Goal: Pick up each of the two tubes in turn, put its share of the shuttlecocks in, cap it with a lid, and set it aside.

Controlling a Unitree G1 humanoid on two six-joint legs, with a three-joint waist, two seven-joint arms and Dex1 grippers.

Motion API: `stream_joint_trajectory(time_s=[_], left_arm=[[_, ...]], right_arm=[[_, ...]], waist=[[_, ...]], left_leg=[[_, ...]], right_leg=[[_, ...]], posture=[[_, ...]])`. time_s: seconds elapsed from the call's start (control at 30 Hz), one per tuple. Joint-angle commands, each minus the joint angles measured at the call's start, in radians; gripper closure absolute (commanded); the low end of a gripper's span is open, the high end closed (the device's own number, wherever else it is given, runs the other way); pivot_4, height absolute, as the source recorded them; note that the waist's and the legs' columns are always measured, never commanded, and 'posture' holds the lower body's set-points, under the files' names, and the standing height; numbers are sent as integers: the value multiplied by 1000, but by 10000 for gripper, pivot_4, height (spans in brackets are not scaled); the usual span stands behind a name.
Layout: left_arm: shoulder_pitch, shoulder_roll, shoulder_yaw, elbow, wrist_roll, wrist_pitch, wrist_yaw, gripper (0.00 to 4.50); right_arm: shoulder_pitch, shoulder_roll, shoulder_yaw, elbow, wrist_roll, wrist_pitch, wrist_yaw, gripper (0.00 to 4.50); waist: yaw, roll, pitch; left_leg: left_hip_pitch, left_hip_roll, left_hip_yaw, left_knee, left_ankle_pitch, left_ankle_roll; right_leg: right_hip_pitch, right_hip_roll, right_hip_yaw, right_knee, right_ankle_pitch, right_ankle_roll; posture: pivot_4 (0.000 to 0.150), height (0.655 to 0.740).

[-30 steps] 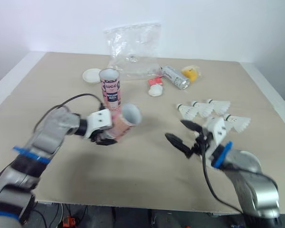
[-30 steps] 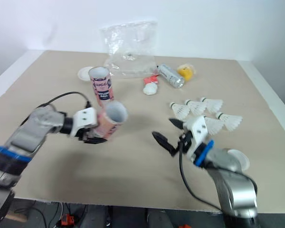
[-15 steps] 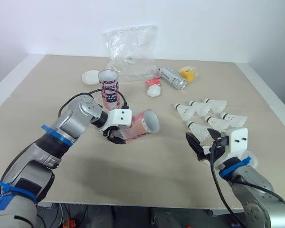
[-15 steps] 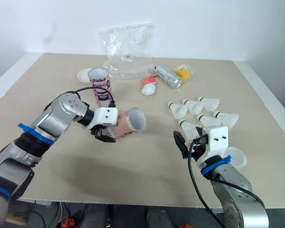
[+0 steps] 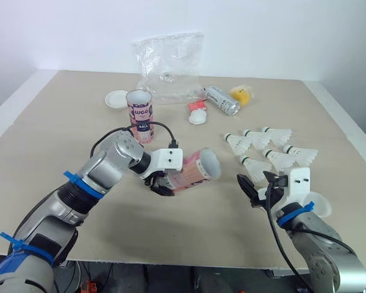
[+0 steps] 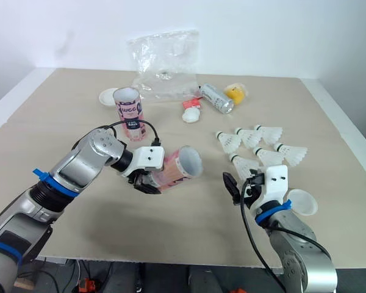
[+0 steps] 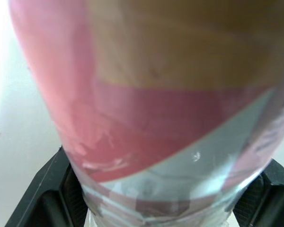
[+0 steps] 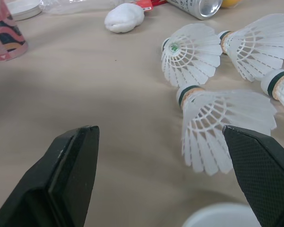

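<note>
Left gripper clamps tilted pink cardboard tube; right gripper wide beside white feathered shuttlecocks. Loading, capping, second tube apparently remain.

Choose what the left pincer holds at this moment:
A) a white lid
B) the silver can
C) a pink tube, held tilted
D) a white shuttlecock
C: the left pincer is shut on the pink tube, which sits tilted in its grip with the open mouth at the higher end.

left pincer gripping tilted tube, shuttlecocks nearby
</note>
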Motion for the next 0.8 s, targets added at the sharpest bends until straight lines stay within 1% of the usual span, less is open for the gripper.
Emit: stream_joint_trajectory(time_s=[0.03, 0.33, 0.37, 0.4, 0.43, 0.47, 0.5, 0.53, 0.57, 0.63, 0.67, 0.7, 0.73, 0.77, 0.8], left_arm=[[24, -8, -10, -60, -27, 41, 1, 11848], [37, -5, -20, -83, -24, 61, 40, 11848], [39, -5, -20, -84, -22, 63, 44, 12241], [40, -4, -19, -85, -21, 65, 48, 12241], [42, -3, -19, -87, -21, 68, 51, 12241], [43, -2, -19, -90, -22, 70, 53, 12241], [45, -2, -20, -91, -22, 71, 56, 12241], [47, -1, -20, -93, -22, 72, 58, 12241], [48, -1, -21, -94, -23, 74, 61, 12241], [51, -2, -22, -94, -23, 76, 68, 12241], [51, -2, -22, -93, -23, 77, 72, 12241], [50, -2, -23, -91, -24, 78, 77, 12241], [49, -3, -23, -88, -24, 77, 80, 12241], [48, -3, -22, -84, -24, 75, 82, 12241], [47, -2, -23, -81, -24, 74, 84, 12241]], right_arm=[[-31, -14, 1, 17, -1, -33, 11, 0], [-103, -14, 31, 141, -25, -70, 28, 0], [-121, -16, 32, 165, -31, -75, 27, 5180], [-136, -20, 35, 185, -39, -79, 25, 6304], [-151, -21, 36, 204, -44, -83, 24, 8471], [-163, -22, 37, 219, -48, -86, 23, 11697], [-175, -22, 39, 232, -52, -88, 23, 16412], [-186, -21, 40, 243, -55, -92, 23, 18509], [-194, -20, 42, 253, -58, -94, 24, 24835], [-209, -21, 50, 270, -69, -97, 23, 31565], [-214, -22, 53, 276, -73, -99, 23, 38141], [-215, -23, 55, 281, -78, -99, 22, 39716], [-215, -24, 55, 282, -80, -99, 22, 43654], [-215, -24, 55, 282, -80, -98, 22, 44619], [-215, -24, 54, 282, -81, -98, 23, 44619]], waist=[[0, 0, 0], [0, 0, 0], [0, 0, 0], [0, 0, 0], [0, 0, 0], [0, 0, 0], [0, 0, 0], [0, 0, 0], [0, 0, 0], [-1, 1, 0], [0, 1, 0], [0, 1, 0], [0, 1, 0], [0, 1, 0], [0, 1, 0]], left_leg=[[0, 0, 0, 0, 0, 0], [0, -2, -2, 0, 0, 0], [0, -2, -2, 0, 0, 1], [0, -2, -2, 0, 0, 1], [0, -2, -2, 0, 1, 1], [0, -2, -2, 0, 1, 2], [0, -2, -2, 0, 1, 2], [0, -2, -3, 0, 2, 2], [0, -3, -3, 0, 2, 3], [0, -3, -3, 0, 2, 3], [0, -3, -3, 0, 2, 3], [0, -3, -3, 0, 2, 3], [0, -4, -4, 0, 2, 3], [0, -4, -4, 0, 2, 3], [0, -4, -5, 0, 2, 3]], right_leg=[[0, 0, 0, 0, 0, 0], [1, 0, 0, 0, 0, 0], [1, 0, 0, 0, 0, 0], [1, 0, 0, 0, 0, 1], [1, 0, 0, 0, 0, 1], [1, 0, 0, 0, 0, 1], [1, 0, 0, 0, 0, 1], [2, 0, 0, 0, 0, 1], [2, 0, 0, 0, 0, 1], [2, 0, 0, 0, 0, 1], [2, 0, 0, 0, 0, 1], [2, 0, 0, 0, 0, 1], [2, 0, 0, 0, 0, 1], [3, 0, 0, 0, 0, 1], [3, 0, 0, 0, 0, 1]], posture=[[1500, 7400], [1500, 7400], [1500, 7400], [1500, 7400], [1500, 7400], [1500, 7400], [1500, 7400], [1500, 7400], [1500, 7400], [1500, 7400], [1500, 7400], [1500, 7400], [1500, 7400], [1500, 7400], [1500, 7400]])
